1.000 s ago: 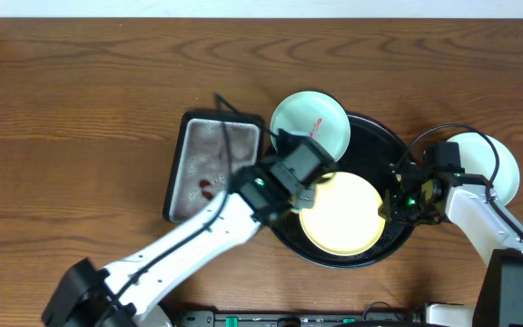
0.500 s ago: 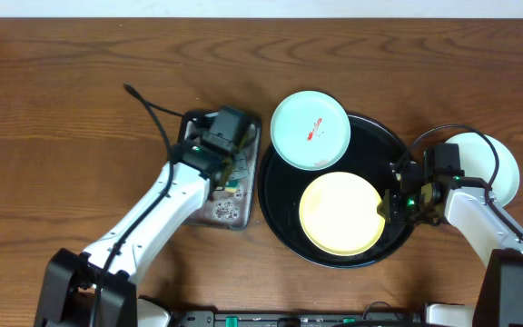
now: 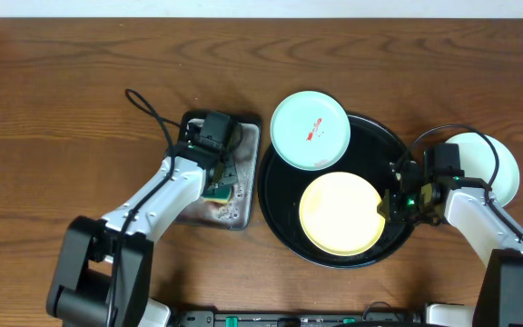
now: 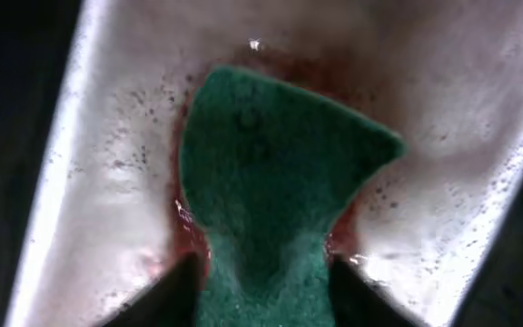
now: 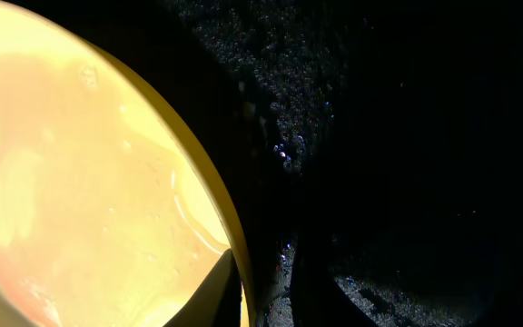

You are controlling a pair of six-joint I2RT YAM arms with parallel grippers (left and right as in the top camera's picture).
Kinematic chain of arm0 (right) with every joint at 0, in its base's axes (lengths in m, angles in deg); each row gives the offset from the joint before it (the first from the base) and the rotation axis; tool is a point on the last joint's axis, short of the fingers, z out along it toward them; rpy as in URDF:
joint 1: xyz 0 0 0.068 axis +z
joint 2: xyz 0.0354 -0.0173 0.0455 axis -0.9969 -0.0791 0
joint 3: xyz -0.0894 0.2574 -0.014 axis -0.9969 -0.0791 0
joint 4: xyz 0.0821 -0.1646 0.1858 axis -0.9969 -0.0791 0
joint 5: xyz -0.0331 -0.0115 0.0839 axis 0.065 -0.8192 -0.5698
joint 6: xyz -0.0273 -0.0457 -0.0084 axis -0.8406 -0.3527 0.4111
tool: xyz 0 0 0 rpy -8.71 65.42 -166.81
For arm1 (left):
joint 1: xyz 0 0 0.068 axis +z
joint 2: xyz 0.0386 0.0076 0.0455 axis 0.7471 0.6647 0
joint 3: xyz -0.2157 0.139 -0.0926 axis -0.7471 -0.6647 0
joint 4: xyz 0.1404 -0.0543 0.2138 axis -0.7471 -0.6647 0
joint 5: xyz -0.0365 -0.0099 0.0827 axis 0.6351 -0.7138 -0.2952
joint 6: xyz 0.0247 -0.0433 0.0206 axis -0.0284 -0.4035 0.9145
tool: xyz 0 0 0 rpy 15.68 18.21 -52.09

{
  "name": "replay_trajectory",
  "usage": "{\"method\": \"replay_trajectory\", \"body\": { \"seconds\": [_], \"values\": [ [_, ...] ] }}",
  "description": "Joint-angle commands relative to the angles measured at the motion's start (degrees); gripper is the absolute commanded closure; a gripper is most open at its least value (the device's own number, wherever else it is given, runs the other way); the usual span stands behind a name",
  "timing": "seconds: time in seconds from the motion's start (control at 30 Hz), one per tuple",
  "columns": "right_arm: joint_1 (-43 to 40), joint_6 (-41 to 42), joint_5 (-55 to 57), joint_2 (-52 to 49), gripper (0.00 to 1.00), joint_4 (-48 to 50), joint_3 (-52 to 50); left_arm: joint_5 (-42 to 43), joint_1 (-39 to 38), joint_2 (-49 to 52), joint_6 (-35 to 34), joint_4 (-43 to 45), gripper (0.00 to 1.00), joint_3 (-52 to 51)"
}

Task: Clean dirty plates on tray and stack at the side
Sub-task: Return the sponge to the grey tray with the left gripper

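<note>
The yellow plate (image 3: 339, 213) lies in the round black tray (image 3: 275, 195), its surface wet and glossy. My right gripper (image 3: 390, 207) is part open around its right rim, with one finger over the plate (image 5: 89, 182) and the other outside the rim, right gripper (image 5: 266, 263). A mint plate (image 3: 310, 129) with a red smear rests on the tray's upper left rim. Another pale plate (image 3: 498, 163) sits on the table to the right of the tray. My left gripper (image 3: 218, 182) is over the grey metal tray, open, left gripper (image 4: 261, 263) with the green sponge (image 4: 271, 182) between its fingers.
The grey metal tray (image 3: 248, 154) stands just left of the black tray; its wet floor (image 4: 107, 136) is stained red around the sponge (image 3: 218, 191). A black cable (image 3: 148, 104) loops over the table to its left. Wet black tray floor (image 5: 407, 136) lies beside the right fingers.
My left arm has swung from the yellow plate over to the grey metal tray with the sponge, and its jaws have opened there. The right gripper has kept still on the plate's rim.
</note>
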State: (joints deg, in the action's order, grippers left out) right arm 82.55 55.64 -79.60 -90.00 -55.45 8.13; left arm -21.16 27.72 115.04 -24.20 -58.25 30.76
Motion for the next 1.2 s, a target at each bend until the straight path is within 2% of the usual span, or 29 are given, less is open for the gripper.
{"method": "replay_trajectory", "body": {
  "seconds": [0.0,0.1,0.2,0.4,0.53,0.57,0.6,0.63,0.9,0.93,0.97,1.0,1.03,1.13,1.17],
  "values": [
    [0.0,0.0,-0.5,-0.1,0.82,0.3,-0.9,0.0,0.3,0.5,1.6,-0.3,0.39,-0.5],
    [0.0,0.0,-0.5,-0.1,0.82,0.3,-0.9,-0.2,0.3,0.5,2.4,-1.5,0.32,-0.5],
    [0.0,0.0,-0.5,-0.1,0.82,0.3,-0.9,0.8,0.3,0.6,2.2,-3.5,0.29,-1.0],
    [0.0,0.0,-0.5,-0.1,0.82,0.3,-0.9,2.3,0.3,0.6,2.2,-0.1,0.28,-5.3],
    [0.0,0.0,-0.5,-0.1,0.82,0.3,-0.9,4.2,0.3,0.6,2.2,1.4,0.41,-7.1],
    [0.0,0.0,-0.5,-0.1,0.82,0.3,-0.9,4.4,0.3,0.6,2.2,1.5,0.53,-7.3],
    [0.0,0.0,-0.5,-0.1,0.82,0.3,-0.9,4.7,0.3,0.6,2.3,1.4,0.79,-7.3],
    [0.0,0.0,-0.5,-0.1,0.82,0.3,-0.9,4.7,0.3,0.6,2.2,1.4,0.92,-7.3],
    [0.0,0.0,-0.5,-0.1,0.82,0.3,-0.9,4.8,0.3,-0.5,4.9,0.2,0.93,-5.1],
    [0.0,0.0,-0.5,-0.1,0.82,0.3,-0.9,4.8,0.3,-1.0,5.7,0.0,0.83,-4.5],
    [0.0,0.0,-0.5,-0.1,0.82,0.3,-0.9,4.8,0.3,-1.5,6.3,0.0,0.57,-4.0],
    [0.0,0.0,-0.5,-0.1,0.82,0.3,-0.9,4.8,0.3,-1.8,6.5,0.2,0.47,-3.8],
    [0.0,0.0,-0.5,-0.1,0.82,0.3,-0.9,4.8,0.3,-2.2,6.8,0.5,0.41,-3.5],
    [0.0,0.0,-0.5,-0.1,0.82,0.3,-0.9,3.8,0.3,-2.6,6.9,2.9,0.36,-3.4],
    [0.0,0.0,-0.5,-0.1,0.82,0.3,-0.9,2.1,0.3,-2.5,6.9,3.8,0.31,-3.4]
  ]
}}
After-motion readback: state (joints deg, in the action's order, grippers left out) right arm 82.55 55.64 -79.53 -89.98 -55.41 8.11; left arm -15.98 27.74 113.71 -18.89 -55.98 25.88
